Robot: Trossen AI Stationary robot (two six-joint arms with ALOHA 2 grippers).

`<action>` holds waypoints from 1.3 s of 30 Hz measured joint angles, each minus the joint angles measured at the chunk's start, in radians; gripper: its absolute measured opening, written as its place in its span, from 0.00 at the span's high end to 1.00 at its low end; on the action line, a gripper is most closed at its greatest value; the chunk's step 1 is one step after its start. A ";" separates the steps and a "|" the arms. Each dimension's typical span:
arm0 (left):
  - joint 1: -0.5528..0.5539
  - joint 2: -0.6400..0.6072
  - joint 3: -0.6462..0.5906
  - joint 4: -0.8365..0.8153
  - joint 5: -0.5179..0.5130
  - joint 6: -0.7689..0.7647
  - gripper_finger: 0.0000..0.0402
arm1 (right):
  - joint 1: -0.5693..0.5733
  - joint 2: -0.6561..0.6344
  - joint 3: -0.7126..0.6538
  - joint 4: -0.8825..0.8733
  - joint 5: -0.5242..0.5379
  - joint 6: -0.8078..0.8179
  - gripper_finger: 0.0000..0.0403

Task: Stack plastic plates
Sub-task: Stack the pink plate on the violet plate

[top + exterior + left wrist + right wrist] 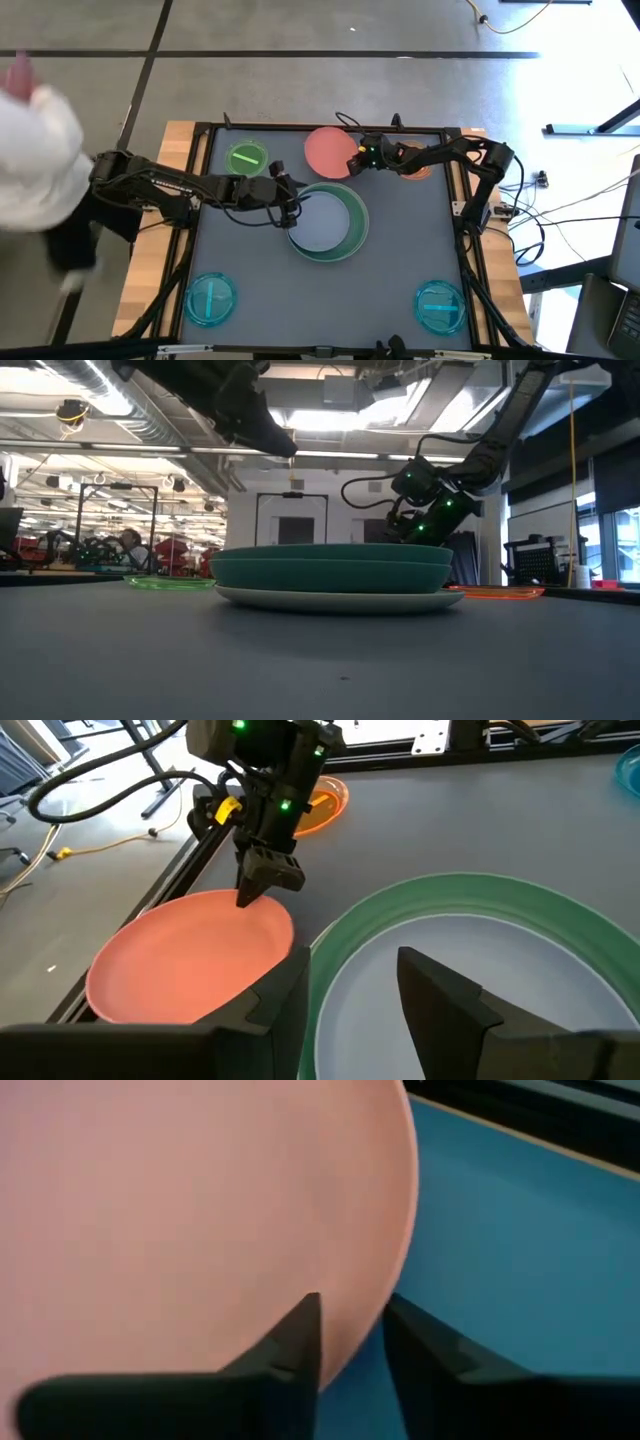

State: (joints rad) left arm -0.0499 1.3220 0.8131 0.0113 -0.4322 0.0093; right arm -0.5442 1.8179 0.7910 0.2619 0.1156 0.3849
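Note:
A stack sits mid-table: a large green plate (352,232) with a pale blue plate (322,222) lying in it, both on a cream plate (330,598). My left gripper (350,985) hovers open above the stack's left rim, raised clear of it (255,420). The pink plate (326,150) lies flat at the far side. My right gripper (352,1320) is open, pointing down at the pink plate's right rim, one finger over the plate and one outside. Small plates lie on the table: translucent green (247,158), orange (418,170), and two cyan (210,298) (440,305). My right gripper comes at the pink plate's right rim (375,1330) from above, with that rim between its two fingers. A strip of table shows between the rim and the outer finger (420,1350). Whether the inner finger touches the plate I cannot tell.
A black frame (330,128) bounds the grey table mat. A person in a white sleeve (30,150) stands at the table's left side. The orange plate lies partly under the right arm. Bare mat lies along the near edge between the two cyan plates.

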 joint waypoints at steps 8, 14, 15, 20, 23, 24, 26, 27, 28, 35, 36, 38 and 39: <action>0.006 0.000 0.000 0.000 0.000 0.000 0.64 | 0.000 0.000 0.000 -0.001 0.057 -0.037 0.97; 0.006 0.000 0.000 0.000 0.000 0.001 0.64 | 0.000 0.000 0.000 0.000 0.110 -0.053 0.99; 0.006 0.000 0.000 0.000 0.000 0.001 0.64 | 0.000 0.000 0.000 0.000 0.113 -0.059 0.99; 0.006 0.000 0.000 0.001 -0.001 0.001 0.64 | 0.000 0.000 0.000 -0.001 0.119 -0.075 0.98; 0.006 0.000 0.000 0.001 -0.001 0.001 0.64 | 0.000 -0.006 0.000 -0.005 0.129 -0.079 0.99; 0.006 0.000 0.000 0.000 -0.001 0.001 0.64 | 0.000 -0.010 0.000 -0.011 0.131 -0.080 0.99; 0.006 0.000 0.000 0.000 -0.001 0.001 0.64 | 0.000 -0.023 -0.001 -0.023 0.136 -0.083 0.99; 0.006 0.000 0.000 0.000 -0.001 0.001 0.64 | 0.000 -0.034 -0.001 -0.035 0.139 -0.084 0.99; 0.006 0.000 0.000 0.000 -0.001 0.001 0.64 | 0.000 -0.050 -0.002 -0.046 0.151 -0.087 0.99; 0.006 0.000 0.000 0.000 -0.001 0.002 0.64 | 0.000 -0.149 -0.002 -0.125 0.192 -0.102 1.00; 0.006 0.000 0.000 0.000 -0.001 0.002 0.64 | 0.001 -0.162 -0.002 -0.133 0.192 -0.103 1.00; 0.006 0.000 0.000 0.000 -0.001 0.003 0.64 | 0.002 -0.188 -0.010 -0.141 0.191 -0.103 1.00; 0.006 0.000 0.000 0.000 -0.001 0.008 0.64 | 0.006 -0.204 -0.020 -0.137 0.190 -0.103 1.00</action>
State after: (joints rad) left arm -0.0441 1.3220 0.8135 0.0116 -0.4328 0.0170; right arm -0.5381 1.6143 0.7712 0.1245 0.3058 0.2821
